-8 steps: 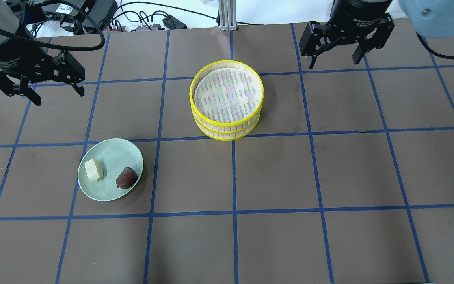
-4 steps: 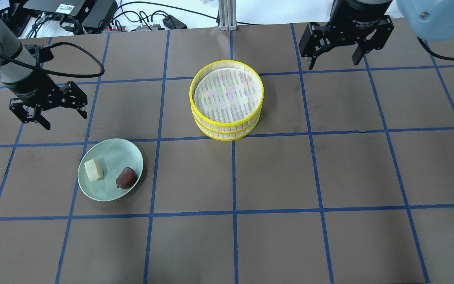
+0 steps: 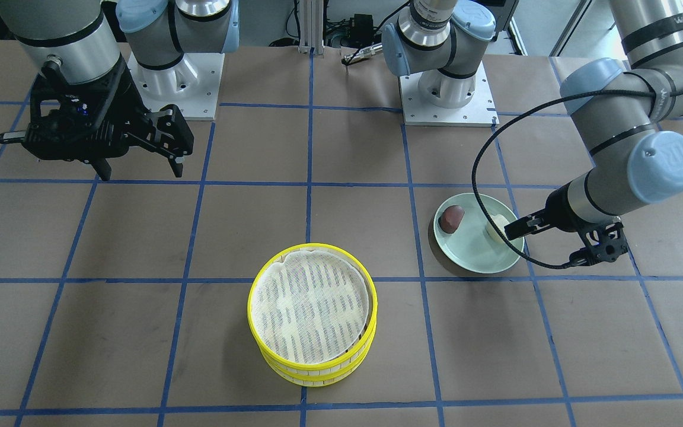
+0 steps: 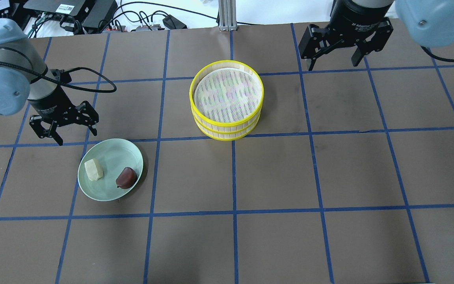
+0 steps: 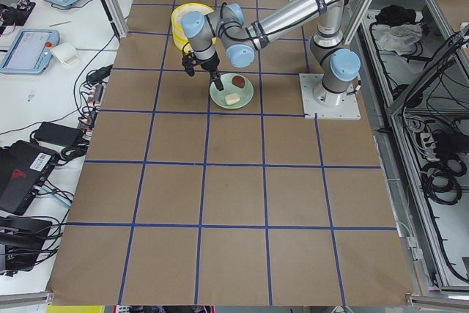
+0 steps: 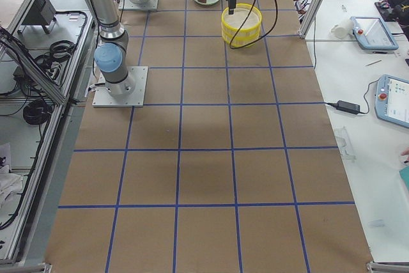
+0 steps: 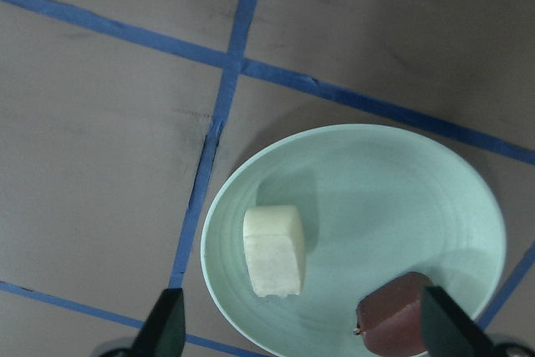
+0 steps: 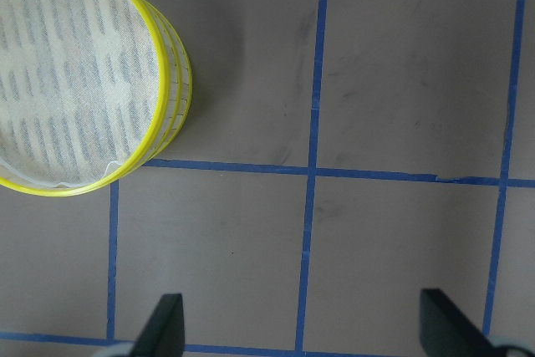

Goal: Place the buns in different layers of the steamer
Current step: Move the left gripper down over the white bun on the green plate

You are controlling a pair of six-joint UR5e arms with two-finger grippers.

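Observation:
The steamer (image 4: 226, 100) stands as stacked yellow-rimmed layers, and the white mesh liner of the top layer is bare; it also shows in the front view (image 3: 310, 323) and the right wrist view (image 8: 79, 73). The cream bun (image 4: 93, 169) and the reddish-brown bun (image 4: 126, 178) lie on a pale green plate (image 4: 120, 156). My left gripper (image 4: 76, 136) is open and empty, just beyond the plate's far-left rim. Its wrist view shows the cream bun (image 7: 273, 250) and the brown bun (image 7: 397, 323) between the fingers. My right gripper (image 4: 333, 63) is open and empty, high to the right of the steamer.
The table is brown paper with a blue tape grid. Cables and electronics boxes (image 4: 73, 12) lie beyond the far edge. The arm bases (image 3: 448, 89) stand on the robot's side. The left arm's cable (image 3: 484, 178) loops over the plate.
My left gripper has come down and toward the plate, from the far left to just beyond its rim. The right gripper has barely moved. The buns and the steamer have not moved.

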